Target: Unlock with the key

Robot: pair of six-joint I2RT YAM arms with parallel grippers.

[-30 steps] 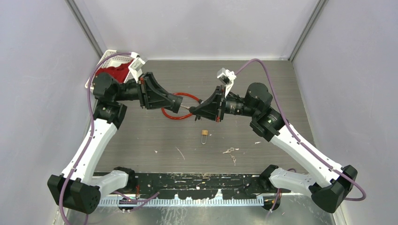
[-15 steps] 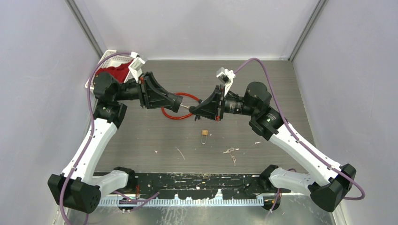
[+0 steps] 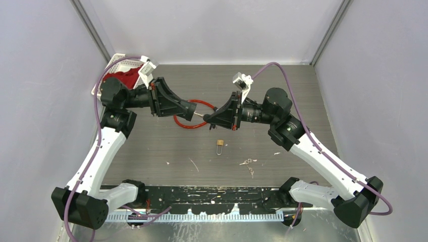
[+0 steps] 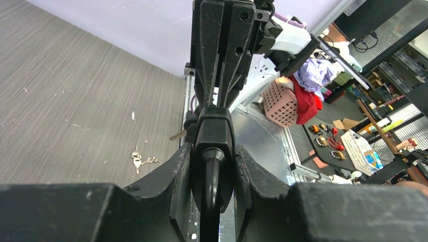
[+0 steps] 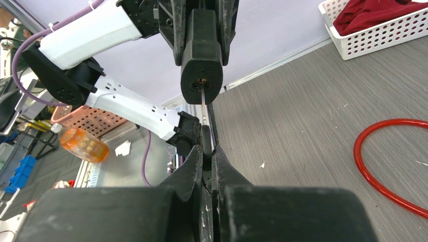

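My left gripper (image 3: 193, 114) is shut on a black padlock (image 4: 214, 136) and holds it above the table, keyhole end toward the right arm. My right gripper (image 3: 208, 117) is shut on a thin silver key (image 5: 203, 103). The key's blade tip sits in the keyhole on the padlock's face (image 5: 201, 65). In the left wrist view the padlock's black shackle runs down between my fingers (image 4: 179, 171). In the right wrist view my own fingers (image 5: 194, 166) pinch the key's head, which is mostly hidden.
A red cable loop (image 3: 189, 127) lies on the table under both grippers and shows in the right wrist view (image 5: 383, 166). A small brass padlock (image 3: 220, 143) and loose keys (image 3: 246, 162) lie nearer the front. A white basket (image 3: 115, 61) with red cloth stands at the back left.
The right wrist has hardly moved. Both grippers keep their hold and the key stays at the keyhole.
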